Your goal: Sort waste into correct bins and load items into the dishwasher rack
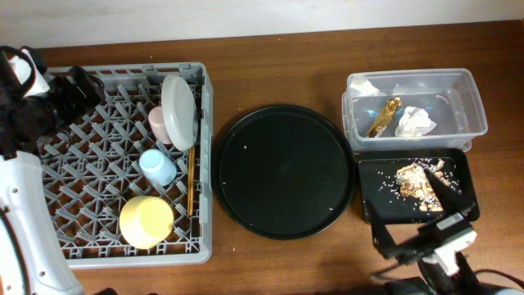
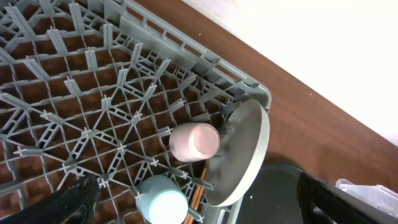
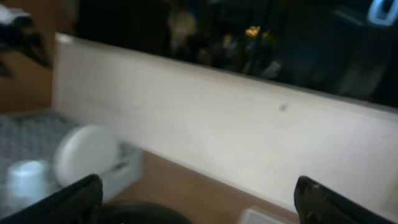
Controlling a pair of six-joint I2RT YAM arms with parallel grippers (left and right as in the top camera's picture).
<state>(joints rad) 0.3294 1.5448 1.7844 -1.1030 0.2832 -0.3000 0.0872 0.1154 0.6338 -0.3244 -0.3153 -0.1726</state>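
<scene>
the left hand (image 2: 205, 205) and right hand (image 3: 196, 202) gape wide, holding nothing. at the bench's (image 1: 270, 49) left edge, one rack (image 1: 123, 254) carries one plate (image 1: 178, 111), one pink cup (image 1: 159, 123), one blue cup (image 1: 158, 166), one yellow bowl (image 1: 146, 221) and chopsticks (image 1: 190, 184). by the right edge, one clear tub (image 1: 467, 90) holds a napkin (image 1: 414, 122) and a wrapper (image 1: 382, 117); one black tray (image 1: 372, 176) holds scraps (image 1: 417, 182).

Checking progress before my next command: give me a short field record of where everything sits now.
dishwasher rack: plate on edge, pink cup, blue cup, yellow bowl, chopsticks
clear tub: napkin, foil wrapper
black rectangular tray: food scraps
round black tray: between rack and bins
jaws: both open, holding nothing
</scene>
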